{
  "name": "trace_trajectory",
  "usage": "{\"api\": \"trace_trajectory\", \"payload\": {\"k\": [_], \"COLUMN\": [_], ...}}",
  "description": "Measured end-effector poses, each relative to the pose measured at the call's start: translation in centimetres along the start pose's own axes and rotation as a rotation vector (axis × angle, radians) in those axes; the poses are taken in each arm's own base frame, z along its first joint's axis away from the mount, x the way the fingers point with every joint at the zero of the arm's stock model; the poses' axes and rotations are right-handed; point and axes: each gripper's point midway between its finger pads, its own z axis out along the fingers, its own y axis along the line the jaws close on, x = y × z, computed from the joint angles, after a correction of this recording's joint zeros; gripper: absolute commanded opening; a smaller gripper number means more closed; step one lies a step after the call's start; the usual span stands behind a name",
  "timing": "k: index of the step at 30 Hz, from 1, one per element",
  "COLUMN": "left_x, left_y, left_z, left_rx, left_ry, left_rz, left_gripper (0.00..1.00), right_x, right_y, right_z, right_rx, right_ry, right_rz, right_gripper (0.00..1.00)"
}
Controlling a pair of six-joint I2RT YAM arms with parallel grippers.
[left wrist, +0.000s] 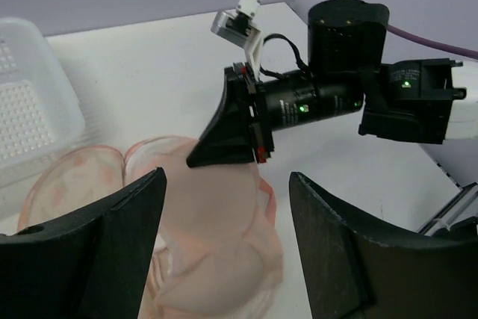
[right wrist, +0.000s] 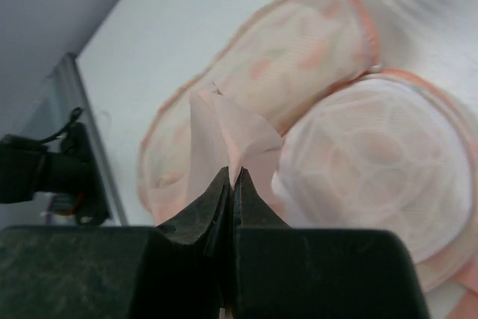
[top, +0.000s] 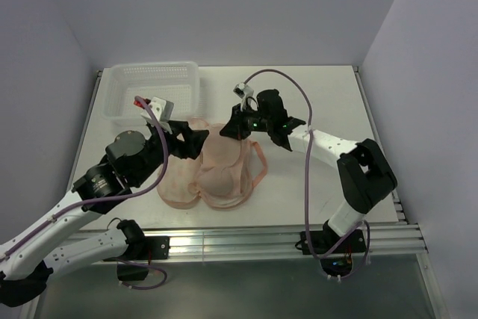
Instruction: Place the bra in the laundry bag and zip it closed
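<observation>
Right fingers (right wrist: 200,218) tight on bra (right wrist: 235,128) edge

bra (right wrist: 231,136): pale pink, soft, pinched up by one edge, draping over the bag
bag (top: 179,184): peach, unzipped, flat open on the worktop (top: 314,95), mesh side up
</observation>
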Motion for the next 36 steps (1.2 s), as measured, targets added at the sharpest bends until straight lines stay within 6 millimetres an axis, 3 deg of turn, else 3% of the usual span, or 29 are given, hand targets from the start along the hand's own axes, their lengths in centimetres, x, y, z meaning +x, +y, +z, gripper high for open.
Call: {"api": "trace_trajectory", "payload": {"k": [3,6,15,18,24,36], "left_x": [1.0,3.3,14.0,16.1,18.0,20.9], "left_y": [0.1,0.4,3.4,4.0,4.6,5.3], "left_z": [-0.1,0.1,0.4,0.4,1.0,1.8], "left_rx": [-0.006,-0.026,-0.186,-0.224,-0.254,-0.283], "left_ry": [0.016,0.061,0.299,0.342,0.360,0.387], "left_rz": [-0.058,-0.115,-0.215,-0.221,-0.224,-0.226], "left_gripper": [0.71,0.63,0.59,0.57,0.49,0.52], "right_x": [-0.3,-0.4,-0.9,-0.3,-0.1,1.0], "right_y": [-1.9,-3.4,-5.8,-6.4,-6.8,-7.3], "right_z": [0.9,1.5,2.5,2.7,2.7,2.5], "right_rx": [0.065,0.116,0.194,0.211,0.235,0.259], "right_ry": [0.009,0.018,0.040,0.056,0.059,0.066], "right_rz": [-0.034,-0.060,-0.118,-0.115,-0.112,-0.086], "right_gripper": [0.00,0.00,0.02,0.03,0.04,0.05]}}
